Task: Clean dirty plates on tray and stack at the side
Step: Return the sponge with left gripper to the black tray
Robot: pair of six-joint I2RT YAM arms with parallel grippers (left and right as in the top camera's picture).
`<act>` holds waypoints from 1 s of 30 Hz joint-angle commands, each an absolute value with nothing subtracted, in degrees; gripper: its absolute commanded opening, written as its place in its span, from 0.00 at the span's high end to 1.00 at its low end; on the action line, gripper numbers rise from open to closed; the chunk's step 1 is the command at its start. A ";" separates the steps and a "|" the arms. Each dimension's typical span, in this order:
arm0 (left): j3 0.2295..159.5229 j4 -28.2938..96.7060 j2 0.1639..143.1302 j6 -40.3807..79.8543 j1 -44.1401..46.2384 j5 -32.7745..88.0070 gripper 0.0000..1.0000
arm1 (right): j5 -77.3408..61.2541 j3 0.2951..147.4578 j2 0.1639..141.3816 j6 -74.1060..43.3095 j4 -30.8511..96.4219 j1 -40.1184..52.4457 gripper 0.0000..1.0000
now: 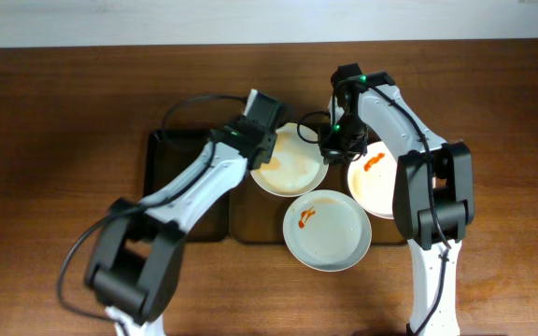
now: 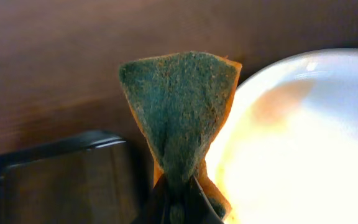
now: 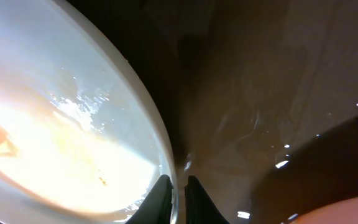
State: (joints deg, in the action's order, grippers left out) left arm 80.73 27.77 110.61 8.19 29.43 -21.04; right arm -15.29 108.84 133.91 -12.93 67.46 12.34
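Three white plates lie on the brown tray (image 1: 250, 220). The back one (image 1: 290, 164) has a faint orange film. The front plate (image 1: 327, 233) and the right plate (image 1: 377, 183) carry red sauce smears. My left gripper (image 1: 262, 149) (image 2: 178, 190) is shut on a folded green and orange sponge (image 2: 179, 106), just left of the filmed plate's rim (image 2: 303, 124). My right gripper (image 1: 332, 152) (image 3: 178, 182) straddles that plate's right rim (image 3: 160, 124). Its jaws stand a crack apart, with a thin dark gap beside the rim.
A smaller black tray (image 1: 171, 163) (image 2: 61, 180) lies directly left of the brown tray (image 3: 247, 106). Bare wooden table (image 1: 54, 140) spreads to the left, right and back. The right arm reaches over the right plate.
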 commanded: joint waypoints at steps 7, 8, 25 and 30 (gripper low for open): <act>82.54 60.10 101.67 15.79 11.44 -9.43 1.00 | -14.41 108.95 134.52 -12.47 67.64 11.92 0.55; 82.54 60.77 101.67 15.79 11.44 -9.91 1.00 | -14.39 108.95 134.52 -12.47 67.66 11.92 0.54; 59.72 23.79 107.26 15.40 11.40 -11.22 0.54 | -14.09 108.90 134.52 -12.45 67.68 12.51 0.62; 60.12 22.57 107.24 15.38 11.40 -10.76 0.14 | -9.98 108.90 134.52 -12.25 65.93 13.15 0.84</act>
